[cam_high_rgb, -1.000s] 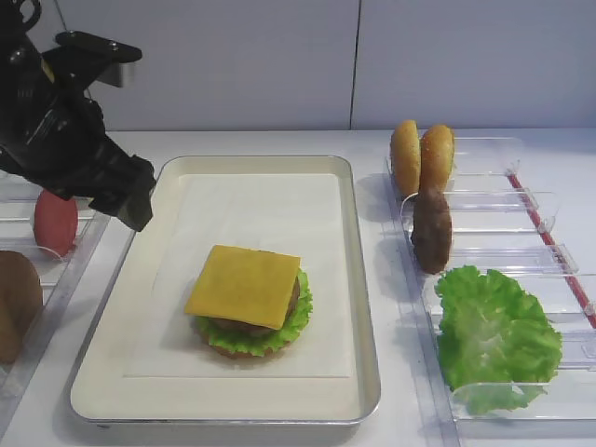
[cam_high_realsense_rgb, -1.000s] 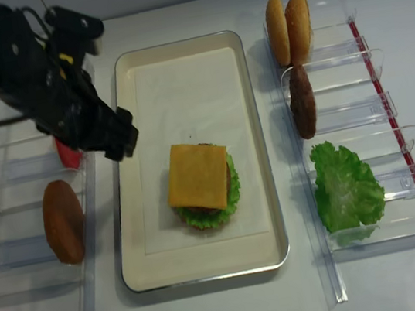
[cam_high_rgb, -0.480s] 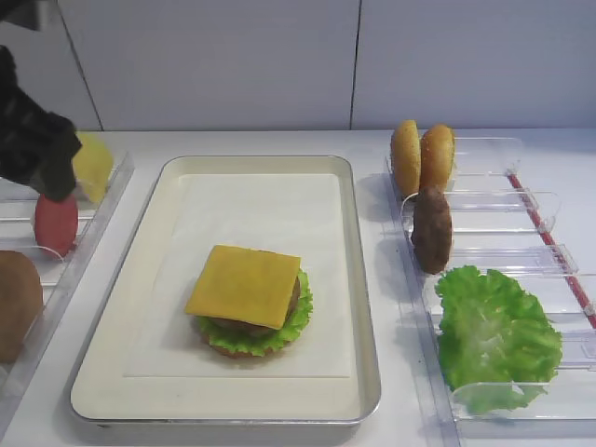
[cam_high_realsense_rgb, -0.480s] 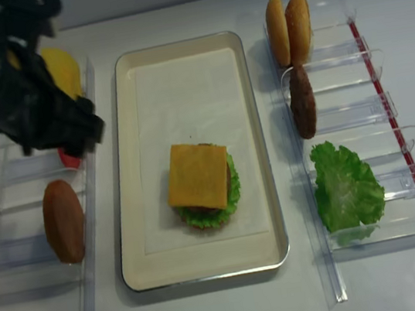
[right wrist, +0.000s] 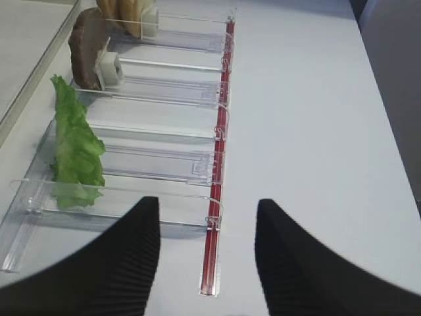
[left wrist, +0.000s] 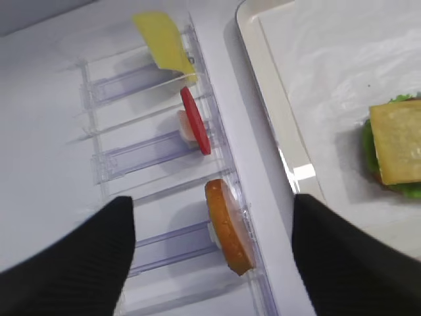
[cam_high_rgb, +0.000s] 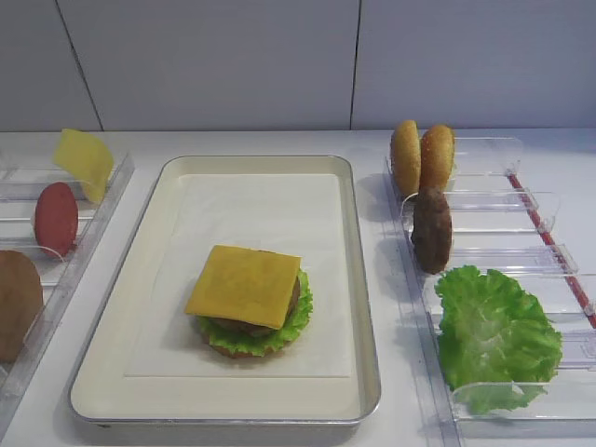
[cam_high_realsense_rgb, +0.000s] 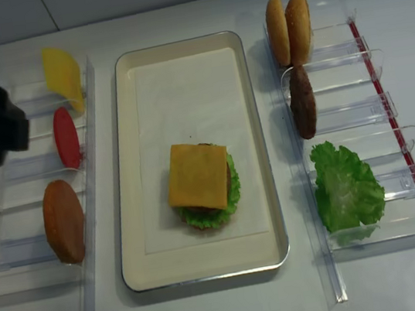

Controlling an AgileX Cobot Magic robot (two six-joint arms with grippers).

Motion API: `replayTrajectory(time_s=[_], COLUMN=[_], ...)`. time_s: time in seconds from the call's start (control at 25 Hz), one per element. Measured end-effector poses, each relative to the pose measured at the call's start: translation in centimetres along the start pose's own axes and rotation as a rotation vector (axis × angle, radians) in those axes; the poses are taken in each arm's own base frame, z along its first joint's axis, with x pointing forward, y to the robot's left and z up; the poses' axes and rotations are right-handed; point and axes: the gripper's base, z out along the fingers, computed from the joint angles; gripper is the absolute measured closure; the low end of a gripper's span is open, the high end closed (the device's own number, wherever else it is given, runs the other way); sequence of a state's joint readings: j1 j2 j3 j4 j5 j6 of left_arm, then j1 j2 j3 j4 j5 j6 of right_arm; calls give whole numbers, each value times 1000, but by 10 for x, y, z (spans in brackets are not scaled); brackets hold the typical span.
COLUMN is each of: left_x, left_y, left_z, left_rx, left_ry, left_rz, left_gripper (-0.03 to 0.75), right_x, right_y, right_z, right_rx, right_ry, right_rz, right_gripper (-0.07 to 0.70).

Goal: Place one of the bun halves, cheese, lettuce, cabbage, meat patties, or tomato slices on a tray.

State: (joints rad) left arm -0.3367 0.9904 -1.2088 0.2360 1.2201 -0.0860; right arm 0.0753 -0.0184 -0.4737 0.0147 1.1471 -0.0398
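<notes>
In the middle of the white table sits the tray (cam_high_realsense_rgb: pixel 191 158), cream with a shiny metal rim and a white paper liner, the largest container here. On its near half stands a stack: the cheese (cam_high_realsense_rgb: pixel 198 176), a flat orange square, lies on top of a dark patty edge, ruffled green leaf and a bun base (only slivers of these show under the slice).

On the right of the tray runs a row of clear plastic bins (cam_high_realsense_rgb: pixel 357 110) edged by a red strip. The farthest compartment holds 2 bun halves (cam_high_realsense_rgb: pixel 289 29) standing on edge, touching. The next holds 1 of the meat patties (cam_high_realsense_rgb: pixel 302 101), also on edge. Nearer still, the lettuce (cam_high_realsense_rgb: pixel 345 189) fills a compartment and spills over its divider.

On the left, a second row of clear bins (cam_high_realsense_rgb: pixel 36 161) holds, from far to near, a paler yellow slice (cam_high_realsense_rgb: pixel 61 68) leaning up, 1 of the tomato slices (cam_high_realsense_rgb: pixel 66 137) on edge, and a brown bun half (cam_high_realsense_rgb: pixel 64 221) on edge.

The left gripper (left wrist: pixel 214 260) hangs above this left row, its 2 dark fingers (left wrist: pixel 85 263) spread wide apart with nothing between them. The right gripper (right wrist: pixel 207 263) hovers over the near end of the right bins, fingers likewise parted and bare.
</notes>
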Motion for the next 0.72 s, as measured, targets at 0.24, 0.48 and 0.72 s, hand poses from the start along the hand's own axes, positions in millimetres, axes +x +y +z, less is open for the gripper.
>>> replayTrajectory(time_s=[0.24,0.48,0.72], left_x=[24,59,112], left_y=[10,18,18], left_z=[-46,-80,-79], left_rx=[0,0,0], left_ry=[-145,-260,-285], left_rz=[-39,-70,-78], left_gripper=[258,258,258], right_x=[0,0,0], right_y=[0,0,0], right_z=[0,0,0], right_rx=[0,0,0], right_ry=[0,0,0], right_rz=[0,0,0], right_gripper=[263,263,263])
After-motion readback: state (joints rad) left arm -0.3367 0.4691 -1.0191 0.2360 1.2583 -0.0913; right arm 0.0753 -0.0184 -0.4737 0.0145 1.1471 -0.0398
